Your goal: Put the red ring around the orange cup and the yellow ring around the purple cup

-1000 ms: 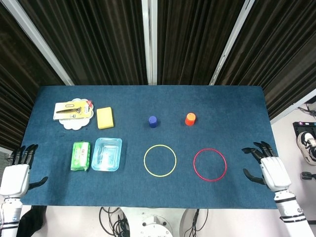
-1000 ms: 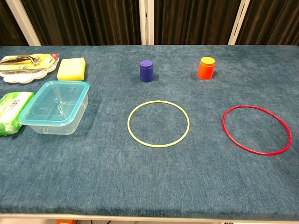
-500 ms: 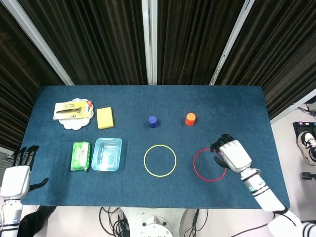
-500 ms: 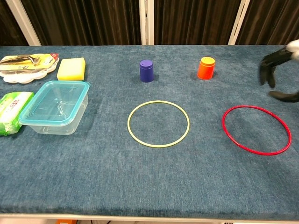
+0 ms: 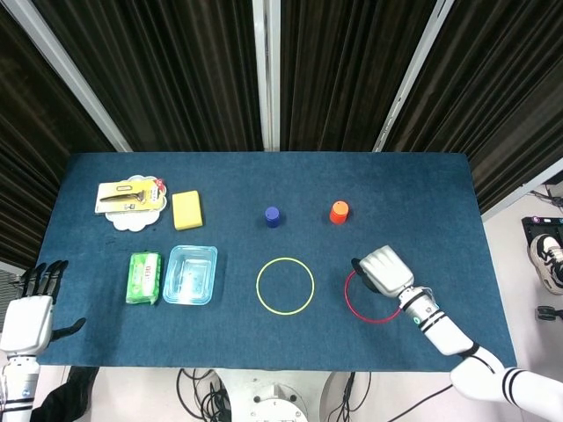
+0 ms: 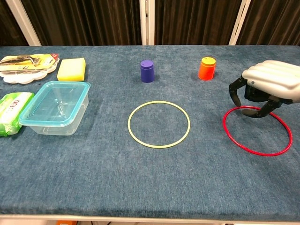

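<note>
The red ring (image 5: 373, 322) (image 6: 257, 154) lies flat at the front right of the table. My right hand (image 5: 383, 270) (image 6: 269, 86) hovers over its far rim, palm down, fingers (image 6: 235, 94) curled downward and apart, holding nothing. The orange cup (image 5: 339, 212) (image 6: 206, 69) stands upside down beyond the ring. Flat at the front centre lies the yellow ring (image 5: 257, 286) (image 6: 159, 147), with the purple cup (image 5: 273, 216) (image 6: 147, 71) behind it. My left hand (image 5: 31, 316) hangs open off the table's front left corner, seen only in the head view.
A clear blue lidded box (image 5: 190, 274) (image 6: 56, 107) and a green wipes pack (image 5: 143, 277) (image 6: 11, 112) sit at the left. Behind them are a yellow sponge (image 5: 186, 209) (image 6: 71, 69) and a white plate (image 5: 132, 214) bearing a packaged tool.
My right hand has moved in from the table's right edge and dropped over the red ring's far rim. The left hand, rings and cups have stayed put.
</note>
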Robot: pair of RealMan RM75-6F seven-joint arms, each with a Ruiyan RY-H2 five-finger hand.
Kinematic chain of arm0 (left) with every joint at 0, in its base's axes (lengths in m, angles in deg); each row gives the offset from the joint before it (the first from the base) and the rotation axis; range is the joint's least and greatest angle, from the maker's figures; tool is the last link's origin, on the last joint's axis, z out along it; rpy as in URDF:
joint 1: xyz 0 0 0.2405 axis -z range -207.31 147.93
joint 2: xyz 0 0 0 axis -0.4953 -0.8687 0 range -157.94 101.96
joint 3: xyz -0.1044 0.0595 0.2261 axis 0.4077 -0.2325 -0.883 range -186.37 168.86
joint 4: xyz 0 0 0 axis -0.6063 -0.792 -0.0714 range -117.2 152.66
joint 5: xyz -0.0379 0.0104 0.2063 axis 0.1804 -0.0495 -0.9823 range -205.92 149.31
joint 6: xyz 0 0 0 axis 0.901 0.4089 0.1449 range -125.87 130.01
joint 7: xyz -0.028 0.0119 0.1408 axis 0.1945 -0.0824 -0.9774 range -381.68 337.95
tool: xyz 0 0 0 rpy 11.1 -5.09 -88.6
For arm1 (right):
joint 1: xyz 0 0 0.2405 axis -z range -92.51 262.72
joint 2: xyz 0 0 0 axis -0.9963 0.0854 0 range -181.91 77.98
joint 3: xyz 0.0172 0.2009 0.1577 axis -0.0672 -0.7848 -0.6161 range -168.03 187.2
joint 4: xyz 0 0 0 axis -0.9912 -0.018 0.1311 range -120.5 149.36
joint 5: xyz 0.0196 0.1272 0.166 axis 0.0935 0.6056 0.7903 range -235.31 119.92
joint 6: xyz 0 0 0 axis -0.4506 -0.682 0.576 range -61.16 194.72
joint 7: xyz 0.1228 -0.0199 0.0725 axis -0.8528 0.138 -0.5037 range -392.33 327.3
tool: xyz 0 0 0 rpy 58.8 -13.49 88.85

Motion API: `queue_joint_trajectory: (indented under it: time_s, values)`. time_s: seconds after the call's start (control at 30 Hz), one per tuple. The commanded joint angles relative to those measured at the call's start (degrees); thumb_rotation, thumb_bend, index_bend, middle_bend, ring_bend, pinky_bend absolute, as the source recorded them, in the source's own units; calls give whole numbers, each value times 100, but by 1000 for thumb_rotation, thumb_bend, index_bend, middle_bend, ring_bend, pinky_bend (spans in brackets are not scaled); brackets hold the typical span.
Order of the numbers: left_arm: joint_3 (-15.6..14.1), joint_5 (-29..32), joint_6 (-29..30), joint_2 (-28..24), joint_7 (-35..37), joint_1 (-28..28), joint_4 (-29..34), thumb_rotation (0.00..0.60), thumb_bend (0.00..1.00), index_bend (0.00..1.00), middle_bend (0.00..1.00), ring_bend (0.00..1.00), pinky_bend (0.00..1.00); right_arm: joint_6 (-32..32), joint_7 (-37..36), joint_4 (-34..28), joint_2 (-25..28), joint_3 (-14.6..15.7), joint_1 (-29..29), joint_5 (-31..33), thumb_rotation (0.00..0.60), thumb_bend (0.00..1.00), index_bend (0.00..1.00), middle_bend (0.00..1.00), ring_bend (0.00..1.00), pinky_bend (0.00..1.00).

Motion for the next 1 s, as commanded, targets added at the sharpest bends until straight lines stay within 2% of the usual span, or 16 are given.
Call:
queue_joint_trajectory:
  time_s: [0.03, 0.5, 0.73, 1.0]
  values:
    - [2, -4, -12, 1, 2, 8, -5, 600, 94, 56, 50, 0, 0, -87, -20, 115, -107, 13, -84, 90, 600, 233, 571, 958, 841, 749]
    - [-1, 26, -39, 9, 47, -10, -36, 600, 94, 56, 49, 0, 0, -356, 61, 241, -280, 60, -322, 387, 600, 235, 479, 959, 839, 750]
    - [3, 19, -69, 19, 83, 7, -68, 600, 94, 56, 49, 0, 0, -439, 32, 351, -375, 77, -389, 531, 600, 275, 507, 958, 838, 750]
    - [0, 22, -86, 24, 148, 4, -113, 600, 94, 57, 49, 0, 0, -476, 3, 427, -435, 120, -437, 623, 600, 329, 625, 959, 844, 750]
